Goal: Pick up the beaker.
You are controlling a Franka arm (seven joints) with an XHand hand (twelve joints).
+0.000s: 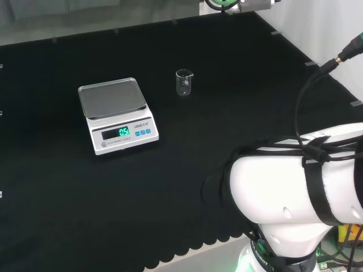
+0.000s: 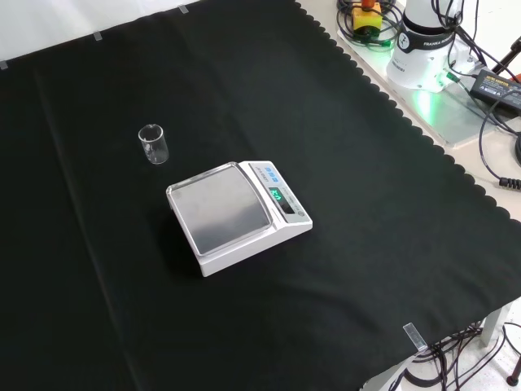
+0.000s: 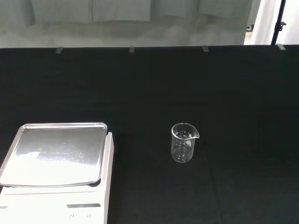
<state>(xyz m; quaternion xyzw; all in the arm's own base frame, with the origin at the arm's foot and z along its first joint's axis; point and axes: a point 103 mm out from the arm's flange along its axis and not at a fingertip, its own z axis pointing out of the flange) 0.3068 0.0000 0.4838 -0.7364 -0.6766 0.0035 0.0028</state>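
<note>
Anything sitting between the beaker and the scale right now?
Nothing: bare black cloth separates the beaker from the scale. Head and front views both show it.

Beaker and scale on tabletop (image 1: pixel 57 215).
Head view: beaker (image 1: pixel 184 82) upright, right of and slightly behind the scale (image 1: pixel 117 115), apart from it; nothing on the scale's pan.

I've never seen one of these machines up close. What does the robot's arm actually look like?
The arm is made of big, rounded, glossy white links. Black cables run along it, held on by black straps, and one cable ends in a brass-coloured plug. Its white base stands on a plate beside the black cloth, lit with a green glow, with more black cables lying round it.
</note>
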